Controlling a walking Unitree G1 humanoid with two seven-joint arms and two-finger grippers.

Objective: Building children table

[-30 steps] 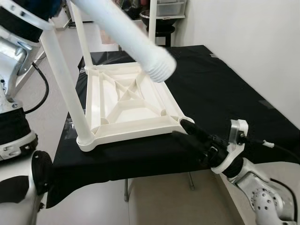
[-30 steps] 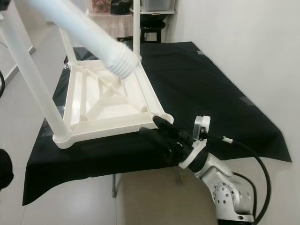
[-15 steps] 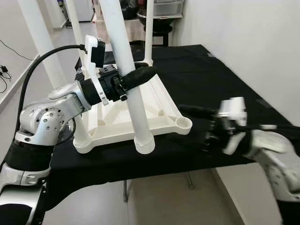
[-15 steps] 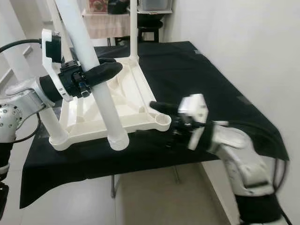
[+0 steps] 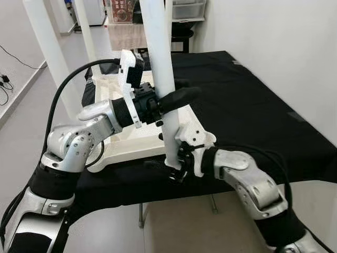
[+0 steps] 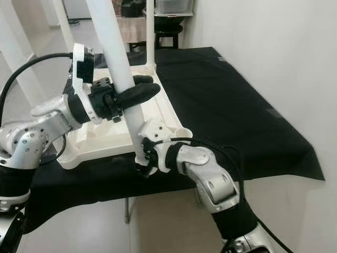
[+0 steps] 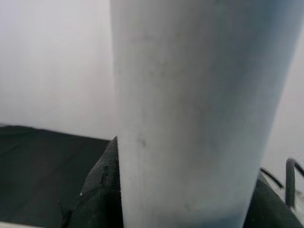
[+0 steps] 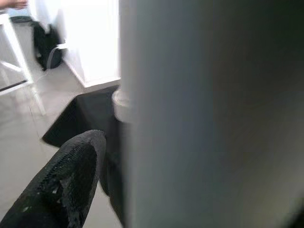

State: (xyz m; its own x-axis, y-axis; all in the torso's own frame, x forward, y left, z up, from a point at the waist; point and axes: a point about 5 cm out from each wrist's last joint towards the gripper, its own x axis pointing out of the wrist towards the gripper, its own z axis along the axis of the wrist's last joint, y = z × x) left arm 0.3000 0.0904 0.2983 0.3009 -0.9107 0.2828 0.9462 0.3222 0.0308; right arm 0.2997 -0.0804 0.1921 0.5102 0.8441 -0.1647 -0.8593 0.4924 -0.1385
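A white tabletop (image 5: 126, 145) lies upside down on the black-covered table (image 5: 253, 105), with white legs (image 5: 50, 52) standing in its other corners. A loose white leg (image 5: 160, 47) is held nearly upright over the tabletop's near edge. My left gripper (image 5: 171, 100) is shut around the middle of it. My right gripper (image 5: 176, 166) is open around the leg's lower end, just left of the empty near-right corner socket (image 6: 181, 132). In both wrist views the leg (image 7: 199, 109) sits between black fingers (image 8: 61, 185).
A white wall runs along the table's right side. A dark stool and shelves (image 5: 181, 26) stand beyond the far end. Open floor (image 5: 31, 121) lies to the left. The black cloth's right half (image 6: 231, 95) is bare.
My left arm has swung the loose leg upright and rightward toward the near-right corner. My right arm has moved left from beside that corner and put its open fingers around the leg's lower end.
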